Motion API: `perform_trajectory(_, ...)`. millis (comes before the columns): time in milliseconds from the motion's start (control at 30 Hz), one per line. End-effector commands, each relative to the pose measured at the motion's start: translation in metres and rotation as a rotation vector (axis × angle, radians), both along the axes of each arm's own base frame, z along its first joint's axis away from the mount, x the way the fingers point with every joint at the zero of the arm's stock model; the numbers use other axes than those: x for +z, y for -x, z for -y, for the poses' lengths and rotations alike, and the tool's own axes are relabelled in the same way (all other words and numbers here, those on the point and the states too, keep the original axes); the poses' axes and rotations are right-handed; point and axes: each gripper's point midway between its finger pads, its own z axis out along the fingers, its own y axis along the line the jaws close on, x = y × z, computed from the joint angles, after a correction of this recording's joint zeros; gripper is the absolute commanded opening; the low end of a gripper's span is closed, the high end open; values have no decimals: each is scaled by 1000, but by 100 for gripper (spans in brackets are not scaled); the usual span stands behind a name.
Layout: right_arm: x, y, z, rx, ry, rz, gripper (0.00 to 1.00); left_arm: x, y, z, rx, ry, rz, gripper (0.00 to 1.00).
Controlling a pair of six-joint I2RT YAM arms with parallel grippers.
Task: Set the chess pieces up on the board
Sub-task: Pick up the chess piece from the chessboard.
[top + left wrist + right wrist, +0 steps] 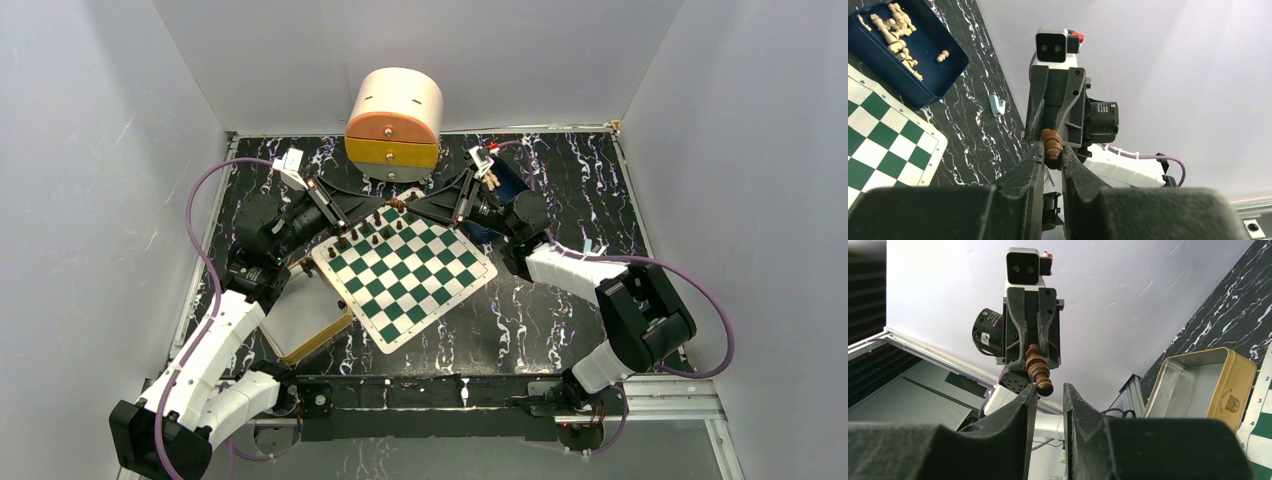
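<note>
The dark brown chessman (pixel 1052 146) is off the board (pixel 405 272), held in the air above the board's far corner, where the two arms meet tip to tip. We see the left gripper (pixel 1052 150) pressed together on it, pinching it by one end, so that the piece lies along the fingers and points at the other arm. The right gripper (pixel 1050 387) faces it with its jaws parted and a clear gap between them. The free end of the chessman sits right at the tip of one right finger (pixel 1029 395); we cannot tell whether it touches.

Below them, the board lies turned on the table (pixel 560 300), one corner pointing far. A few dark chessmen (pixel 372 236) stand upright along its far-left edge, and the other squares that we can see are bare.

Just beside the board's near-left edge lies a tan-rimmed tray (pixel 322 338), partly under the left arm. Right of the board's far corner, the left wrist view shows a blue box (pixel 950 75) with pale chessmen (pixel 894 31) heaped in it, and a small white clip (pixel 997 105) lies on the table near it. At the far edge of the table stands a round wooden drawer box (pixel 393 120).
</note>
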Motion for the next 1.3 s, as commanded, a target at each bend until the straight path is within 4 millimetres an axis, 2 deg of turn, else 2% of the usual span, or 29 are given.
perform_trajectory(0, 27, 6, 2, 11, -64, 95, 33, 6, 3, 1, -16, 13, 39, 0)
perform_trajectory(233, 29, 6, 1, 15, -74, 97, 32, 2, 1, 2, -14, -3, 35, 0)
perform_trajectory(433, 32, 8, 1, 23, -84, 102, 35, -2, -1, 1, -9, -14, 32, 0)
perform_trajectory(667, 30, 9, -1, 33, -77, 96, 27, -3, -2, 1, -7, -25, 32, 0)
perform_trajectory(800, 27, 7, -2, 25, -69, 99, 13, -5, -3, 1, -7, -35, 32, 0)
perform_trajectory(867, 24, 7, -3, 21, -55, 105, 10, -10, -2, 0, -3, -64, 28, 0)
perform_trajectory(967, 8, -3, -5, -22, 27, 119, 8, -33, -9, -16, 82, -226, -15, 0)
perform_trajectory(1067, -24, -21, -13, -67, 233, 135, 7, -56, -15, -47, 196, -470, -61, 0)
perform_trajectory(1133, -43, -32, -17, -81, 364, 157, 7, -55, -15, -61, 232, -566, -49, 0)
perform_trajectory(1267, -79, -60, -19, -124, 612, 192, 5, -40, -10, -72, 271, -607, 17, 0)
